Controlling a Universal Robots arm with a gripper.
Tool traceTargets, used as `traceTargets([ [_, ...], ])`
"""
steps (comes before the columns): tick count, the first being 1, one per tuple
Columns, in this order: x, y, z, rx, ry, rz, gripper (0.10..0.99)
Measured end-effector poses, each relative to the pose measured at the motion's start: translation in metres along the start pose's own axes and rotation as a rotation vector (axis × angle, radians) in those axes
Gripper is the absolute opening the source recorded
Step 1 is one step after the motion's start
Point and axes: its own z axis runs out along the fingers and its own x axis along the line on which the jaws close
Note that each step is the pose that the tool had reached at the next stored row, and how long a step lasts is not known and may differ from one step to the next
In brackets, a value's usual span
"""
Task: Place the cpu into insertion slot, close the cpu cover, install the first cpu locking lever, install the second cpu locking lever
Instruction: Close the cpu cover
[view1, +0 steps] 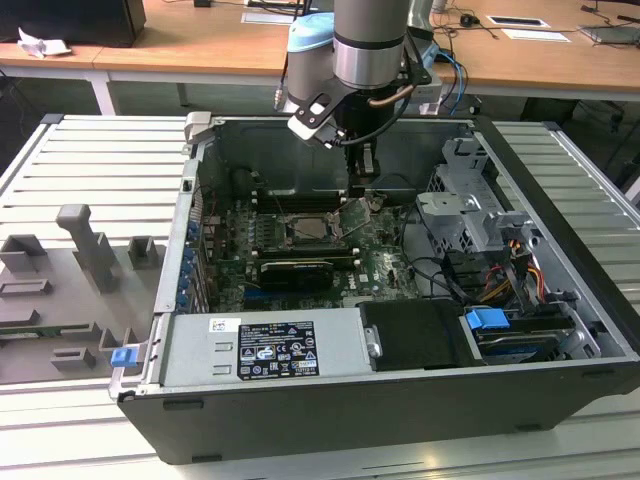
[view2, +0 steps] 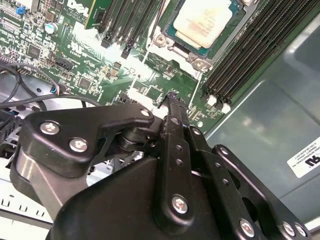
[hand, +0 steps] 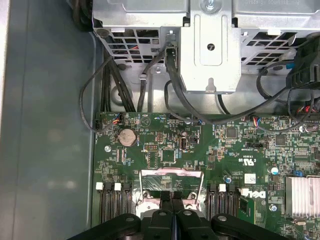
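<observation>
already we see the cpu (view2: 202, 20) seated in the insertion slot (view2: 161, 40). the cpu cover (hand: 172, 173) stands raised, not yet closed, and we judge both locking levers left to do. our claw (hand: 172, 196), clenched on nothing, hovers just beside that cover.

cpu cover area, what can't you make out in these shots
- cpu cover: first wrist view, its lower part sits behind the shut tool; contact unclear.
- cpu: second wrist view, cut off by the top edge.
- insertion slot: exterior view, too small to see how the cpu seats.
</observation>
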Motion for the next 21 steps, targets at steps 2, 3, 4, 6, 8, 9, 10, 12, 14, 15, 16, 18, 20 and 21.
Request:
traceTargets([
  [2, 0.0, 0.0012, 0.0001, 0.0, 0.0, 0.0, 0.106],
  [3, 0.0, 0.0016, 0.0002, 0.0, 0.0001, 0.0, 0.106],
  [4, 0.0, 0.0023, 0.0002, 0.0, 0.0001, 0.0, 0.106],
  [6, -0.0001, 0.0034, 0.0003, 0.0, 0.0001, 0.0, 0.106],
  [8, -0.0001, 0.0045, 0.0004, 0.0, 0.0001, 0.0, 0.106],
  [9, -0.0001, 0.0051, 0.0004, 0.0, 0.0, 0.0, 0.106],
  [10, -0.0001, 0.0057, 0.0005, 0.0, 0.0, 0.0, 0.106],
  [12, -0.0001, 0.0069, 0.0006, 0.0, 0.0, 0.0, 0.106],
  [14, -0.0002, 0.0083, 0.0006, 0.0, 0.0, 0.0, 0.106],
  [15, -0.0002, 0.0086, 0.0007, 0.0, -0.0001, 0.0, 0.106],
  [16, -0.0002, 0.0089, 0.0007, 0.0, 0.0, 0.0, 0.106],
  [18, -0.0002, 0.0093, 0.0007, 0.0, 0.0, 0.0, 0.106],
  [20, -0.0002, 0.0097, 0.0008, 0.0, 0.0001, 0.0, 0.106],
  [21, -0.0002, 0.0099, 0.0008, 0.0, 0.0002, 0.0, 0.106],
])
